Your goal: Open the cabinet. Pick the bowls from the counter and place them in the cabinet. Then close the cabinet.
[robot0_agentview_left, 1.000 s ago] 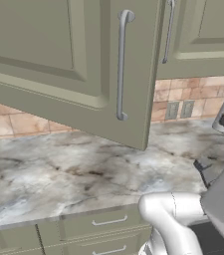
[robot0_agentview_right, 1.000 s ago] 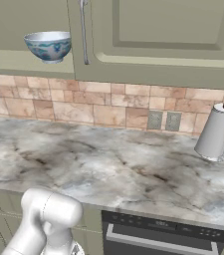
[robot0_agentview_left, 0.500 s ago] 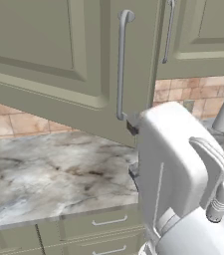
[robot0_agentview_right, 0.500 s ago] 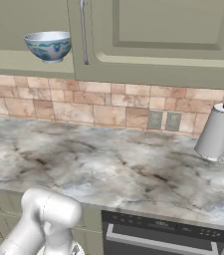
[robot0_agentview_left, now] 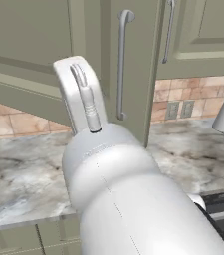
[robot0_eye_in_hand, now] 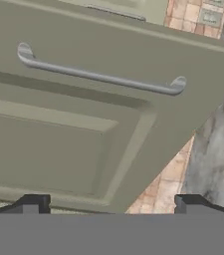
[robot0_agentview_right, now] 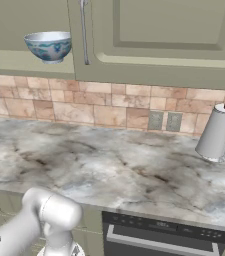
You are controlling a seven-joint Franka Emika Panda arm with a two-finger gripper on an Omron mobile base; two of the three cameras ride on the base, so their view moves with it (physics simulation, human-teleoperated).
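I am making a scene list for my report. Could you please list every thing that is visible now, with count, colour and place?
cabinet: one, olive-green, on the wall above the counter, door swung open
handle: one, silver, vertical bar on the open door
bowl: one, white with blue pattern, on the cabinet shelf
counter: one, grey-beige marble look, below the cabinet
backsplash: tan tiles, behind the counter
container: one, pale grey cylinder, right end of the counter
gripper: one, dark fingertips, open, facing the door
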